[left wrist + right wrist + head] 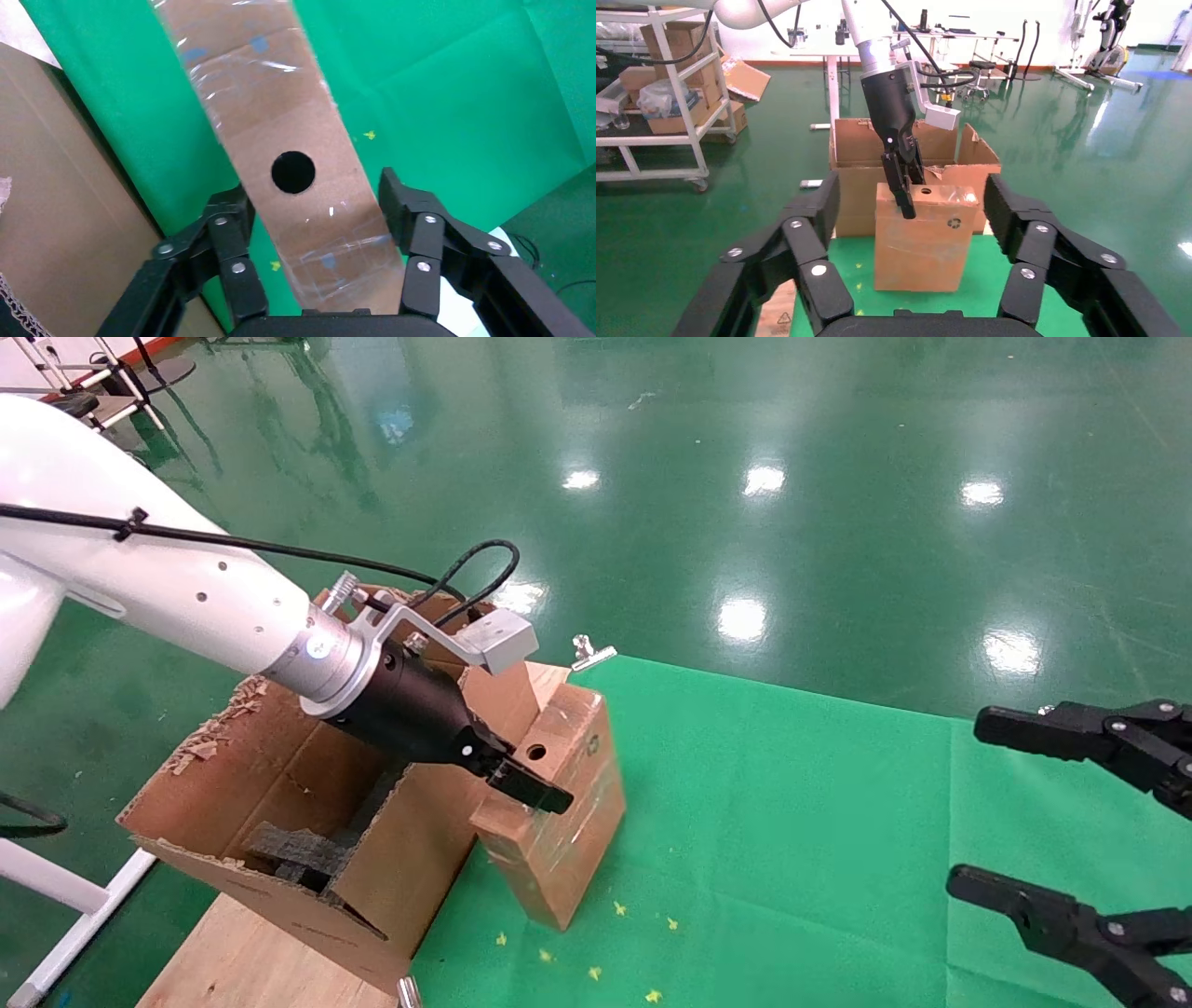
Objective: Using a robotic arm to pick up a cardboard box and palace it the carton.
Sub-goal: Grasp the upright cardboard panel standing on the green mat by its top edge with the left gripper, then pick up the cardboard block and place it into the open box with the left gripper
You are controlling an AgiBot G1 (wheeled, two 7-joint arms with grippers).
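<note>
Left end effector (529, 782) astride the top of the cardboard box (563, 803), fingers (232, 239) flanking its narrow holed side; contact can't be confirmed. Box stands on edge on the green-covered surface (792, 822), beside the carton (307, 803); brown, glossy tape, recycling mark. Shiny green floor (745, 477) beyond. Right end effector (968, 812) parked wide open, well apart.

cardboard box (559, 803) on table (792, 822), right of carton (307, 803) | foam blocks (289, 854) in carton
</note>
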